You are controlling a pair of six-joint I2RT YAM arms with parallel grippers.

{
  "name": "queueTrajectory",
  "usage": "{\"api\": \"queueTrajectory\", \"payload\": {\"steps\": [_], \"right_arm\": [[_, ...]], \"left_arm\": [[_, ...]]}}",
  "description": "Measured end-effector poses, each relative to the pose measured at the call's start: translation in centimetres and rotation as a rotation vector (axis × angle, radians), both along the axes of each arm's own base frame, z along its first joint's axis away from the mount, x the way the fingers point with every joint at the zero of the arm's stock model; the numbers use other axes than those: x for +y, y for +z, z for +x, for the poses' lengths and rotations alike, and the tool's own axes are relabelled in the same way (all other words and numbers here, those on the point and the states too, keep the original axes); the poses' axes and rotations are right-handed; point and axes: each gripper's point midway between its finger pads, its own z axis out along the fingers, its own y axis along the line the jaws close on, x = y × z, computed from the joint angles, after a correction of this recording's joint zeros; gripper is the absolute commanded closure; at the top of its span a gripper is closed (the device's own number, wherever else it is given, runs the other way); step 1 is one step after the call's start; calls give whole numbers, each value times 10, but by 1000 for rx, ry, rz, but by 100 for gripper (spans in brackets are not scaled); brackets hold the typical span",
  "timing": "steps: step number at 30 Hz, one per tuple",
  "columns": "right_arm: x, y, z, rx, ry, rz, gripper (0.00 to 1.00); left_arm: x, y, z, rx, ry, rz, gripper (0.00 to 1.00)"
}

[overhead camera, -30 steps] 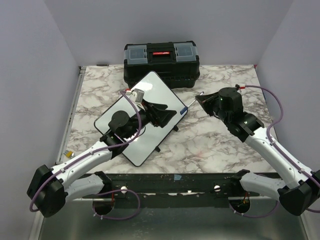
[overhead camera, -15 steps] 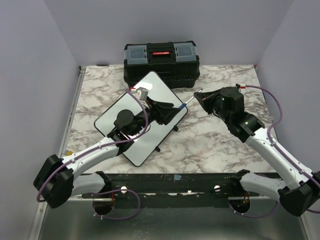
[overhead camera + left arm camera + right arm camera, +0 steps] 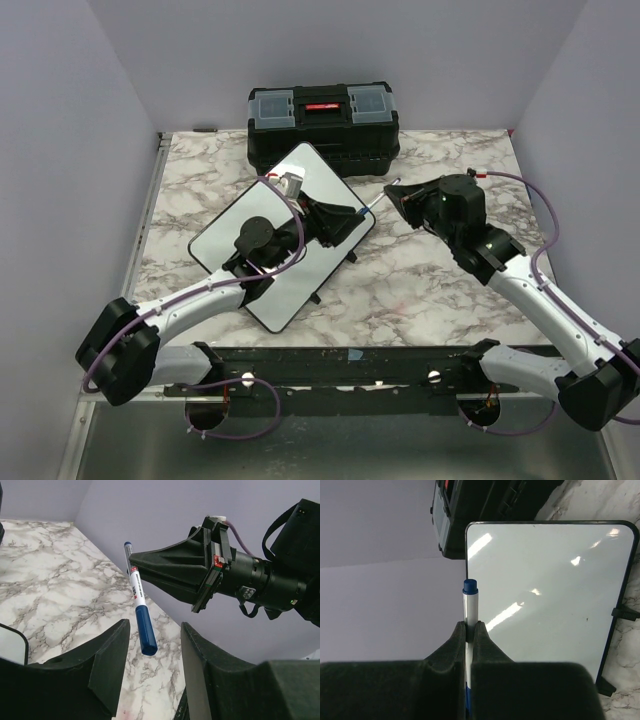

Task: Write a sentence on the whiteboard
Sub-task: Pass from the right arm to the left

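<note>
Now, watch this handover-style moment just off the right corner of the whiteboard [image 3: 325,178]. The right gripper [image 3: 470,630] is clamped tight on the white barrel of the marker [image 3: 136,587], and the left gripper [image 3: 155,627] has its fingers apart, one on each side of the blue cap [image 3: 145,630], with daylight showing on both sides.

Here's the danger as I read it: the right pinch sits high on the barrel, far from the cap, so that's a long lever. If the left fingers bite off-centre or pull at an angle, the marker could twist in the pinch, or slip out and drop onto the table [image 3: 420,290]. A weak bite would just slide off and leave the cap on.

Poses: the left arm reaches from the near left diagonally across the board, wrist above its middle, fingers aimed right. The right arm folds in from the near right, wrist turned left, offering the marker above the table.

The whiteboard lies flat and skewed, left of centre, its far corner just beside the black toolbox [image 3: 322,125]. No sentence on it yet; the right wrist view shows it blank.
</note>
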Motion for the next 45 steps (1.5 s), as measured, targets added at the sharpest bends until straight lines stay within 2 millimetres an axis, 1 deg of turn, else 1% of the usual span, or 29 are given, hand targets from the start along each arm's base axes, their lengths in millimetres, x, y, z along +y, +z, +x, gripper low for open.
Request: {"api": "queueTrajectory", "payload": {"steps": [2, 5, 7, 10, 17, 22, 27, 38, 41, 45], "right_arm": [[1, -1, 0, 2, 3, 5, 99], [3, -3, 1, 10, 10, 8, 99], [5, -4, 1, 14, 14, 11, 99], [6, -5, 1, 16, 17, 13, 99], [9, -9, 3, 25, 27, 17, 99], [11, -11, 2, 35, 35, 21, 99], [11, -13, 2, 38, 36, 21, 99], [12, -16, 1, 46, 42, 24, 99], [12, -16, 1, 46, 41, 27, 99], [12, -15, 1, 45, 40, 28, 99]], "left_arm": [[-2, -1, 0, 3, -5, -1, 55], [-5, -7, 1, 19, -10, 5, 60], [-6, -9, 1, 26, -11, 8, 61], [-6, -11, 2, 32, -12, 8, 62], [-7, -12, 3, 35, -11, 7, 70], [-8, -15, 5, 42, -7, 14, 70], [-7, -16, 6, 46, 1, 16, 66], [-9, -20, 13, 73, 22, 31, 67], [-9, -20, 13, 77, 24, 35, 64], [-8, -24, 15, 88, 36, 42, 64]]}}
